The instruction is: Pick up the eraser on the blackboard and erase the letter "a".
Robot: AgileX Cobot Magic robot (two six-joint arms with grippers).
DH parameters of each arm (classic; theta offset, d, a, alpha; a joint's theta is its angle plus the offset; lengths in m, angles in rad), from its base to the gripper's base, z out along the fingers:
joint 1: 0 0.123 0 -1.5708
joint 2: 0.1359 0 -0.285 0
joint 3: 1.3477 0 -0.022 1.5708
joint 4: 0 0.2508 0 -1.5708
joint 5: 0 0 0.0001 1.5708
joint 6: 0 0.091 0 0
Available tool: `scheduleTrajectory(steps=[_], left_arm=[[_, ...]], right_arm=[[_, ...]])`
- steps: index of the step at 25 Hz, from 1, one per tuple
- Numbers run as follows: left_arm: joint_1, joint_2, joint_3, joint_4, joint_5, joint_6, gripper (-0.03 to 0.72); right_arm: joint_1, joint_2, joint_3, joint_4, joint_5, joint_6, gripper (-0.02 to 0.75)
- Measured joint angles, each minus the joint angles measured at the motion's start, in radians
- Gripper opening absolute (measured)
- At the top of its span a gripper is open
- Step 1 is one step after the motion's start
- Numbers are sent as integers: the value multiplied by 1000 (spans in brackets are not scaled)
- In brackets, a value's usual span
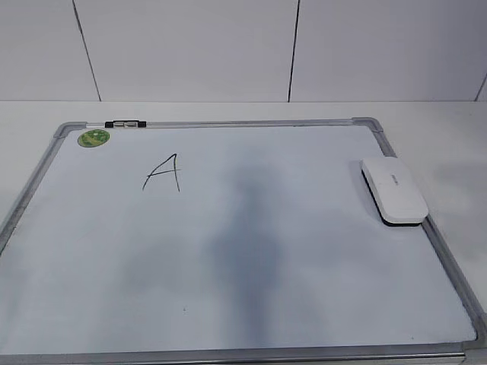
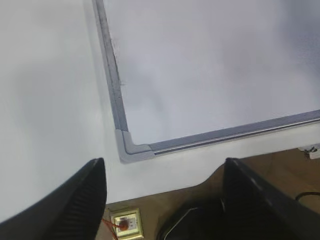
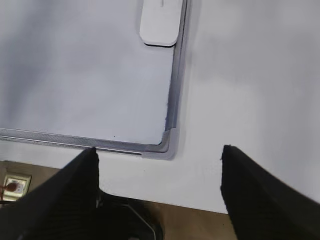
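Observation:
The white eraser [image 1: 393,190] lies on the blackboard [image 1: 304,251] at its right edge, partly over the grey frame. It also shows at the top of the right wrist view [image 3: 160,22]. No lowercase "a" shows on the board; only an angular capital "A" [image 1: 162,173] is drawn at the upper left. Neither gripper shows in the exterior view. My left gripper [image 2: 164,162] is open and empty above the table edge near the board's near left corner [image 2: 131,147]. My right gripper [image 3: 159,150] is open and empty near the board's near right corner [image 3: 169,140].
A black-and-silver clip [image 1: 124,123] sits on the top frame, with a round green sticker [image 1: 93,138] just below it. The board lies on a white table [image 1: 441,129]. Beyond the table's front edge, a floor socket [image 2: 126,222] shows below.

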Motion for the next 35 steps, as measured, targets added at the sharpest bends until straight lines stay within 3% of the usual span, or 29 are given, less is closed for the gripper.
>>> scheduleTrajectory(steps=[8,18,24,35], left_arm=[[0,-99,40,45,2,-32,543],[0,-166,199,80,-12,-40,544],[0,-167,225,86,-111,-40,544],[0,-167,254,86,-168,-50,544]], right_arm=[[0,-186,77,-62,3,2,589],[0,-227,298,-105,-44,2,589],[0,-231,429,-106,-98,2,589],[0,-231,445,-121,-125,2,589]])
